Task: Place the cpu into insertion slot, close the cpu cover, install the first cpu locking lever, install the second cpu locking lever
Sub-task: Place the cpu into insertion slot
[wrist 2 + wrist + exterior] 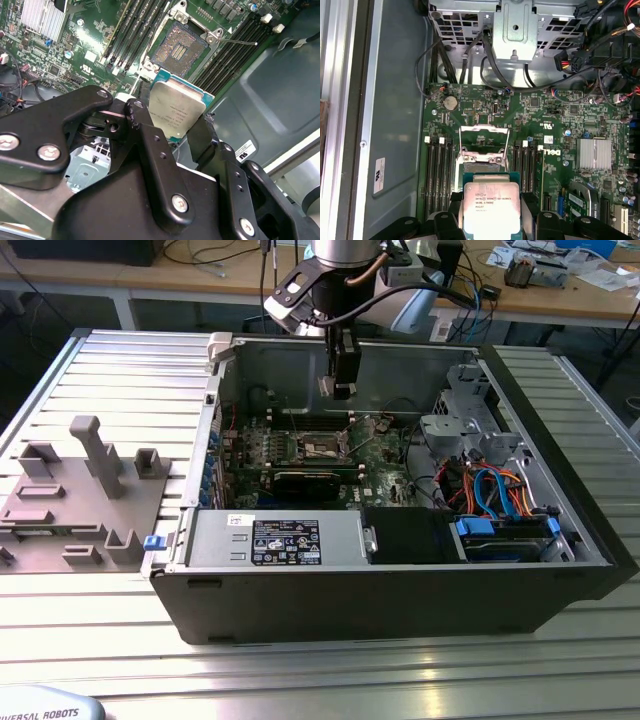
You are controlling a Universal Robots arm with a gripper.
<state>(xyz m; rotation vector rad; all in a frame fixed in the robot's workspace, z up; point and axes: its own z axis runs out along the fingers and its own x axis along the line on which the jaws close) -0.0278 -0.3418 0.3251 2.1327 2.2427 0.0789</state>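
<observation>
My gripper (342, 388) hangs inside the open computer case, shut on the cpu (177, 112), a small square chip with a silver-grey top and a teal edge. Its black fingers (145, 127) clamp two opposite sides of the chip. The insertion slot (179, 48), square with a dark centre, lies uncovered on the green motherboard (90, 45), a short way beyond the chip. From outside, the slot (325, 446) sits below the gripper. The cpu (491, 207) hovers just short of the cpu cover (461, 145), a thin silvery frame standing raised. A thin wire lever (240, 42) juts out beside the slot.
Long black memory slots (137, 30) flank the socket on both sides. A finned heat sink (592, 152) and a black card (310, 480) sit nearby. The power supply (285, 540) fills the case front, and drive cables (500, 490) crowd the exterior view's right. A grey fixture plate (80, 480) lies outside.
</observation>
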